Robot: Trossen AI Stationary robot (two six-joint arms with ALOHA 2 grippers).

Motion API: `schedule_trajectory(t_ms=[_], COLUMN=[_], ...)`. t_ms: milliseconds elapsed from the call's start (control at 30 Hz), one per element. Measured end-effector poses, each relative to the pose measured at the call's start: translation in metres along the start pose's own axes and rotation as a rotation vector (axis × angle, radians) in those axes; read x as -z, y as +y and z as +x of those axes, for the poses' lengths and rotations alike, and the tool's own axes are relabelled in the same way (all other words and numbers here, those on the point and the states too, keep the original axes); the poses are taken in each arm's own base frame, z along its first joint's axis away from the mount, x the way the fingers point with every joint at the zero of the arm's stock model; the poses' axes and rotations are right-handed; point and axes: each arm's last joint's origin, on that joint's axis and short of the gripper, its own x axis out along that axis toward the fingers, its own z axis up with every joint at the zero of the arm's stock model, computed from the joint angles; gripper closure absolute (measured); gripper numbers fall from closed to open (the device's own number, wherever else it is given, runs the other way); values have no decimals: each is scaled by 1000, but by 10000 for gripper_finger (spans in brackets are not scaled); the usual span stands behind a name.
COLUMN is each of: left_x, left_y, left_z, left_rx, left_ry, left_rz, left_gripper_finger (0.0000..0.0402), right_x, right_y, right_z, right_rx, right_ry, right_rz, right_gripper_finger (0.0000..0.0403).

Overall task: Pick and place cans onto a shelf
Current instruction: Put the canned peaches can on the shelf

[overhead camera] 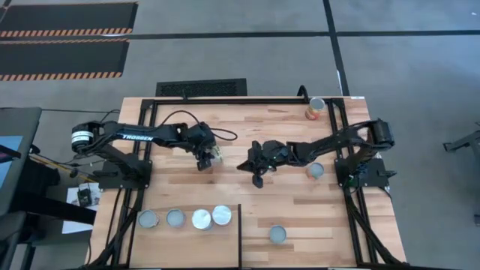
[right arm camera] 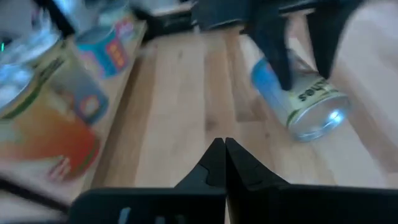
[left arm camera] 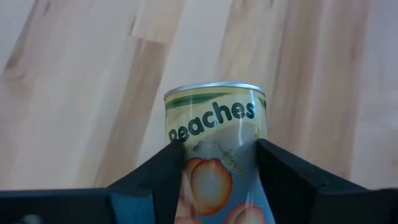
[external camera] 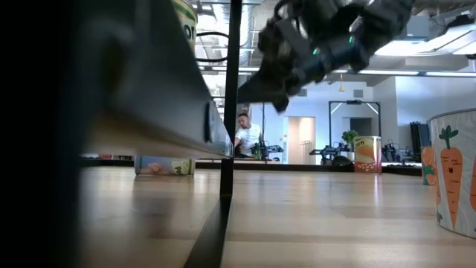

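High view is showing both arms reaching inward over the surface [overhead camera: 300, 206], meeting near its middle. Left gripper [overhead camera: 207, 157] is part open just over a peaches can [left arm camera: 217, 155] lying on the planks. Right gripper [overhead camera: 255, 166] is hanging just beside it, fingers [right arm camera: 214, 165] pressed together. Four cans [overhead camera: 185, 218] are standing on the shelf [overhead camera: 187, 240].
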Motion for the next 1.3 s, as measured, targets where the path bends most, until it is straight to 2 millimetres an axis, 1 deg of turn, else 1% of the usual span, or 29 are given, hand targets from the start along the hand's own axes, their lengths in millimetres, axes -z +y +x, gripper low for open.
schedule_trajectory(t_ms=[100, 200, 433, 600, 733, 900, 1033, 1100, 1267, 1300], left_x=[-2, -5, -6, -6, -7, -7, -7, -7, -7, -7], left_y=[-1, -4, -8, -9, -9, -9, -9, -9, -8, -8], left_z=[1, 1, 1, 1, 1, 1, 1, 0, 0, 0], left_rx=[35, 55, 56, 56, 56, 55, 54, 54, 45, 42], left_ry=[-29, -53, -65, -69, -75, -77, -78, -77, -74, -74], left_rz=[3, 12, 25, 23, 23, 23, 23, 23, 21, 21], left_gripper_finger=[229, 229, 229, 229, 229, 229, 229, 228, 228, 228], right_x=[13, 22, 34, 33, 31, 34, 34, 33, 32, 32], right_y=[-13, -24, -50, -59, -62, -67, -68, -68, -67, -67], right_z=[12, 24, 39, 52, 63, 74, 77, 77, 77, 77], right_rx=[18, 27, 33, 0, -25, -17, -13, -13, -14, -14], right_ry=[-36, -73, -135, -133, -130, -117, -118, -120, -129, -129], right_rz=[126, 233, 391, 406, 381, 407, 396, 376, 342, 339], right_gripper_finger=[391, 376, 299, 253, 242, 252, 276, 299, 382, 390])
